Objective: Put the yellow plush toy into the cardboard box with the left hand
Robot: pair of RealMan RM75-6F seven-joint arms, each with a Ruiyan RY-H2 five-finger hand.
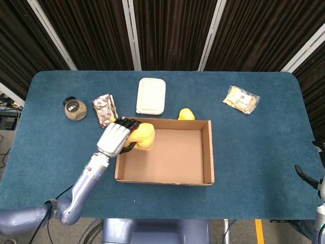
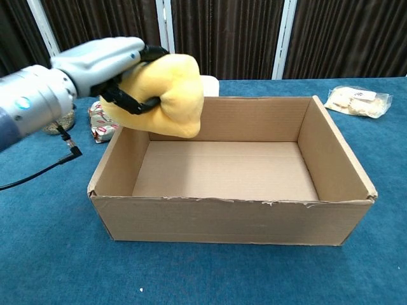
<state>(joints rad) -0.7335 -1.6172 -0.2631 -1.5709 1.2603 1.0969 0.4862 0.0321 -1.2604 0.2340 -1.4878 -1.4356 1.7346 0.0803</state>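
Observation:
My left hand [image 1: 118, 136] [image 2: 113, 70] grips the yellow plush toy [image 1: 143, 136] [image 2: 166, 95] and holds it in the air over the left end of the open cardboard box [image 1: 205, 152] [image 2: 229, 219]. The box is empty inside. Only the dark thumb, a fingertip and a bit of the white back of my right hand [image 1: 304, 175] show at the right edge of the head view, over the table's edge.
Left of the box lie a jar with a dark lid [image 1: 74, 108] and a red-patterned wrapped packet [image 1: 105, 110] [image 2: 105, 119]. Behind the box are a white lidded container [image 1: 151, 95] and a second small yellow object [image 1: 186, 114]. A clear snack bag [image 1: 241, 99] [image 2: 357, 101] lies far right.

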